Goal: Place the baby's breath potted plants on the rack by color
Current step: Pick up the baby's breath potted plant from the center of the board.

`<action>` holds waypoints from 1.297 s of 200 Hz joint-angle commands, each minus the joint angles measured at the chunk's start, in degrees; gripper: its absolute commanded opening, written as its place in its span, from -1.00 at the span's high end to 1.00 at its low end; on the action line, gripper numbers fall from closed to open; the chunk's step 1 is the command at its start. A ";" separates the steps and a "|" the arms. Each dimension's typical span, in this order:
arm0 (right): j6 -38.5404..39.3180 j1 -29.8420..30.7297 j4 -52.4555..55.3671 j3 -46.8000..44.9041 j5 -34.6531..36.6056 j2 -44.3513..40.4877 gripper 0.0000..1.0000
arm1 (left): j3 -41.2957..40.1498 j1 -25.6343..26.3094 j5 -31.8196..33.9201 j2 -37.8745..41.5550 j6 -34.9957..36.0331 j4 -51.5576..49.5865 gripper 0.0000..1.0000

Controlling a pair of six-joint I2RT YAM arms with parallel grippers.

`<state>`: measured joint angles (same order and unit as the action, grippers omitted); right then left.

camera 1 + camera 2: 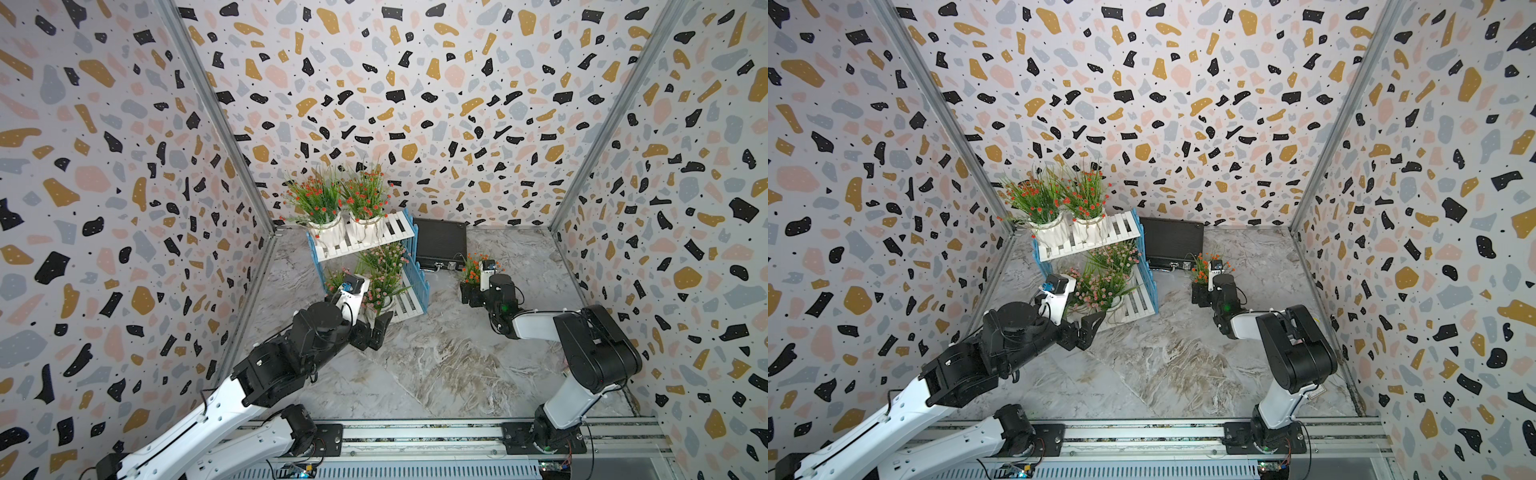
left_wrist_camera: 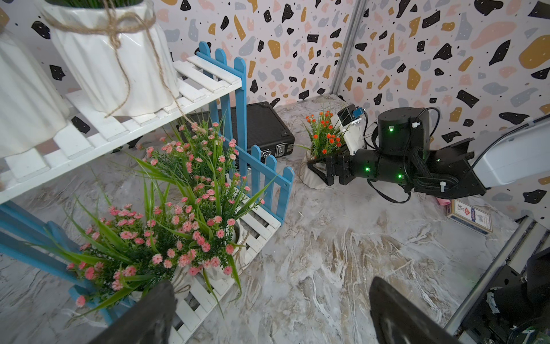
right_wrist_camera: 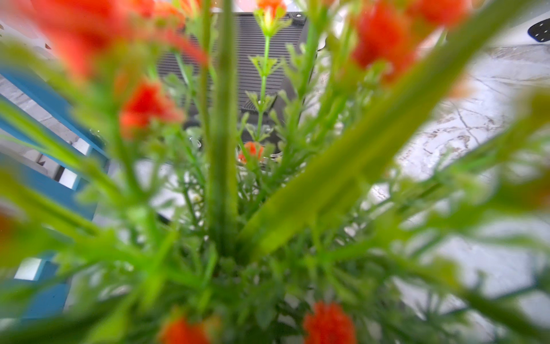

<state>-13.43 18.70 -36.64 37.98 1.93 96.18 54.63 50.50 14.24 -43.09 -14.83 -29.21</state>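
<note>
The rack stands at the back left. Two orange-red baby's breath potted plants sit on its top shelf. Three pink ones crowd the lower shelf. My left gripper hangs open and empty just in front of the lower shelf. A third orange-red plant stands on the table by the briefcase. My right gripper is low at its white pot, jaws wide on either side. The right wrist view is filled by this plant's blurred stems.
A black briefcase lies against the back wall, right of the rack. A small card box sits near the right wall. Patterned walls close three sides. The arms' base rail runs along the front.
</note>
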 commanded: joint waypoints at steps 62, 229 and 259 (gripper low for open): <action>8.01 -0.15 25.62 6.24 -28.41 -9.63 -0.58 | -2.43 0.29 0.10 0.05 0.00 3.78 -0.98; 2.90 -0.15 8.17 -0.73 -24.67 -4.44 -0.88 | -3.75 0.27 -0.37 2.52 -0.35 4.08 -0.98; -0.08 -0.02 -1.50 -2.72 -24.09 -1.74 -0.91 | -3.38 0.29 -1.06 1.67 -0.20 4.52 -0.99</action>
<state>-9.69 18.81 -29.12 36.49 -24.43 92.49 51.16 50.50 13.91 -40.91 -14.83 -27.79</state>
